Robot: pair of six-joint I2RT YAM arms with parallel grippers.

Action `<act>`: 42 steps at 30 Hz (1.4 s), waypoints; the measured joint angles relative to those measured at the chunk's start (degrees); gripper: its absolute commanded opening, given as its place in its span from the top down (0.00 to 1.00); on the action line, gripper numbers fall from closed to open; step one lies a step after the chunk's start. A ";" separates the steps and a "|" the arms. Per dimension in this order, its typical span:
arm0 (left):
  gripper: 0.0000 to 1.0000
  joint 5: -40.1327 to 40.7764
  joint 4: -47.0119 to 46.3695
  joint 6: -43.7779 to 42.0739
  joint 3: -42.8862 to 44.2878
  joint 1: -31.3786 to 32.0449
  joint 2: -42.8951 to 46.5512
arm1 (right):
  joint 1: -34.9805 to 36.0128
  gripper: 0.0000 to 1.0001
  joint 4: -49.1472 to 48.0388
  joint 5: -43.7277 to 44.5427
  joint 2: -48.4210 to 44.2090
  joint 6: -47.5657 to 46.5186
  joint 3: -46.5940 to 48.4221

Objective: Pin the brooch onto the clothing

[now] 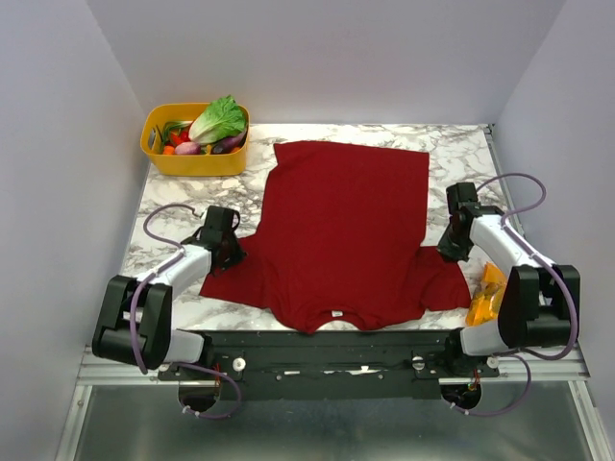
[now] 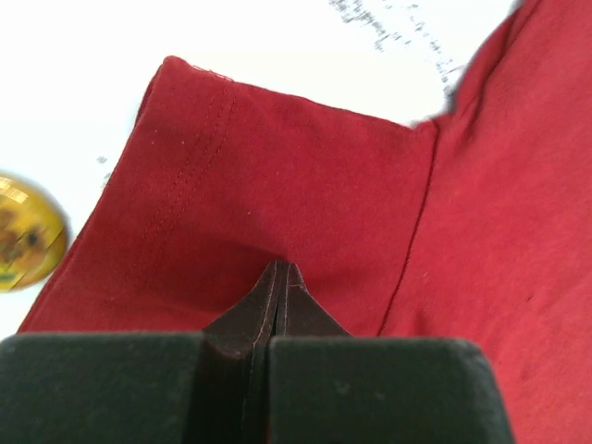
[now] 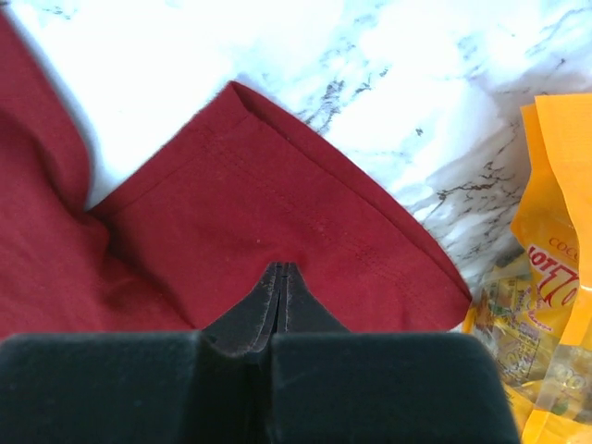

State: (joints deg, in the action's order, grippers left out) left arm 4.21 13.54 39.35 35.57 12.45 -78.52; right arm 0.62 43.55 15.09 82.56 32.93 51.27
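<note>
Red T-shirt (image 1: 346,230) flat on the tabletop (image 1: 461,144); left claw (image 2: 282,273) and right claw (image 3: 282,270), both closed, over its sleeves; brooch (image 2: 23,231) beside left sleeve.

I note the T-shirt (image 1: 346,230) as matt soft cloth, hems stitched; brooch (image 2: 23,231) glossy, golden; tabletop (image 1: 461,144) smooth, marble-look; snack bag (image 3: 555,185) shiny plastic film.

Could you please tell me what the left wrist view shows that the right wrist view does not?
Only the left wrist view shows the brooch, beside the sleeve. Only the right wrist view shows the orange snack bag. Both show the dark red T-shirt, the marble table and a shut gripper over a sleeve: the left gripper and the right gripper.
</note>
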 measured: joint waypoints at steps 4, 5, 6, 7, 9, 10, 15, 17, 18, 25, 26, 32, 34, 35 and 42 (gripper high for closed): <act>1.00 1.66 3.06 0.15 -0.94 -0.02 3.08 | 1.03 0.99 -1.68 -1.40 -2.03 -2.38 -0.22; 1.00 1.84 3.98 0.07 -1.01 -0.02 4.48 | 2.10 1.00 -2.05 -1.51 -2.89 -2.97 -0.24; 1.00 1.86 4.24 -0.09 -0.98 0.00 5.55 | 4.22 1.00 -2.32 -1.51 -3.93 -3.58 -0.24; 1.00 1.84 4.50 -0.17 -0.81 0.00 6.64 | 6.10 1.00 -2.49 -1.62 -4.63 -3.98 -0.22; 1.00 1.79 4.59 -0.52 -0.20 0.50 9.22 | 11.93 1.00 -2.56 -1.05 -5.66 -4.63 0.09; 1.00 1.81 4.85 -0.72 0.76 1.16 10.29 | 14.64 1.00 -2.56 -1.07 -5.75 -4.79 0.39; 1.00 1.95 4.31 -1.31 6.58 9.31 9.84 | 26.18 1.00 -2.51 -3.23 -4.09 -4.66 1.75; 1.00 1.60 3.41 -1.22 7.98 13.03 8.17 | 29.49 1.00 -2.51 -4.02 -1.95 -4.00 1.88; 1.00 1.46 2.80 -1.11 8.24 14.99 7.08 | 31.06 1.00 -2.43 -4.28 -0.72 -3.61 1.88; 1.00 1.05 1.99 1.22 8.09 23.63 -1.49 | 39.58 1.00 -1.99 -6.56 4.66 -0.17 1.31; 1.00 1.05 1.97 1.60 8.07 24.48 -2.45 | 40.28 1.00 -1.97 -6.91 4.92 0.28 0.98; 1.00 1.03 1.99 4.09 7.89 26.82 -6.97 | 41.55 1.00 -0.72 -7.93 5.31 3.02 -2.97; 1.00 0.96 1.75 4.87 7.34 27.17 -7.72 | 41.53 1.00 0.00 -7.98 5.18 3.76 -3.13; 1.00 0.94 1.49 5.11 7.13 27.17 -7.65 | 41.55 1.00 0.09 -7.96 5.18 4.07 -3.13; 0.92 1.42 2.58 4.85 6.75 27.39 -5.81 | 41.55 1.00 3.93 -6.73 4.92 4.39 -1.99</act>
State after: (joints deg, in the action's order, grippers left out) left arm 5.63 16.12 44.21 42.33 39.83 -84.33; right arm 42.17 47.48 8.36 87.48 37.32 49.28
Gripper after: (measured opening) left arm 0.006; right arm 0.008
